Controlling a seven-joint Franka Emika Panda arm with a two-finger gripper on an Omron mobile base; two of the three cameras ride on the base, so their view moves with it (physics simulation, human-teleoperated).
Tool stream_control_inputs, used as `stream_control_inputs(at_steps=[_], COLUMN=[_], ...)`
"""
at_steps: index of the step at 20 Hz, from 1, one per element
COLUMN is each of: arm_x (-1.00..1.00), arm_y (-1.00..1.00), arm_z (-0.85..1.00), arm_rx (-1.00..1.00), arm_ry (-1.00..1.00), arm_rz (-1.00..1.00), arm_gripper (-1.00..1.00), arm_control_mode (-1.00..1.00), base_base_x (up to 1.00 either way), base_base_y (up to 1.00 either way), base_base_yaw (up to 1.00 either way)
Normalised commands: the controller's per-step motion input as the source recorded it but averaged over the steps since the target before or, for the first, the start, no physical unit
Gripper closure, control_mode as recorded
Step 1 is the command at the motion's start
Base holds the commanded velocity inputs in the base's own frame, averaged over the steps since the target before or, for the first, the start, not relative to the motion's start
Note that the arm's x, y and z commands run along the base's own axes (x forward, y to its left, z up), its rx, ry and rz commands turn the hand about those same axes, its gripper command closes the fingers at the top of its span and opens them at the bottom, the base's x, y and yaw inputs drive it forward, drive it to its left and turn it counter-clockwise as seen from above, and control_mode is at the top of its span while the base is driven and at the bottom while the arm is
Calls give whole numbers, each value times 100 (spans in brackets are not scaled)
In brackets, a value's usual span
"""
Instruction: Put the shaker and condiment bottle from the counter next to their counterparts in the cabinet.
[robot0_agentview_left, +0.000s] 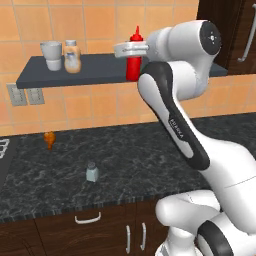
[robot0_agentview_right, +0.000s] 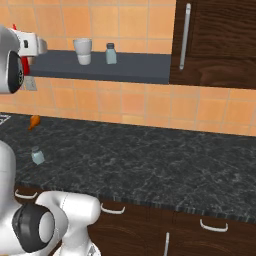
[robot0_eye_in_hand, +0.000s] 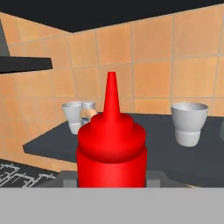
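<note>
My gripper (robot0_agentview_left: 133, 48) is shut on the red condiment bottle (robot0_agentview_left: 134, 61), holding it upright at the front edge of the dark cabinet shelf (robot0_agentview_left: 100, 70). In the hand view the condiment bottle (robot0_eye_in_hand: 111, 144) stands close between my grey fingers (robot0_eye_in_hand: 153, 177). I cannot tell whether its base touches the shelf. The orange-tinted jar (robot0_agentview_left: 72, 56) stands further left on the shelf beside a white cup (robot0_agentview_left: 51, 55). One shaker (robot0_agentview_left: 92, 171) stands on the speckled counter (robot0_agentview_left: 150, 150) near its front edge. Its counterpart shaker (robot0_agentview_right: 111, 53) stands on the shelf next to a cup (robot0_agentview_right: 83, 51).
A small orange object (robot0_agentview_left: 49, 140) lies on the counter at the back left. A second white cup (robot0_eye_in_hand: 189, 122) stands on the shelf beyond the bottle. The brown cupboard (robot0_agentview_right: 215, 40) closes off the shelf's right end. A stove grate (robot0_eye_in_hand: 17, 173) borders the counter's left.
</note>
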Motion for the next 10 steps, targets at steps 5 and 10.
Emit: stream_control_inputs(at_steps=[5,10], arm_x=[64,72], arm_y=[-2,11], arm_z=[0,0], arm_rx=[9,0], arm_ry=[8,14], arm_rz=[6,2], arm_gripper=[100,100], arm_control_mode=[-100,-100], base_base_x=[0,0], base_base_y=[0,0], base_base_yaw=[0,0])
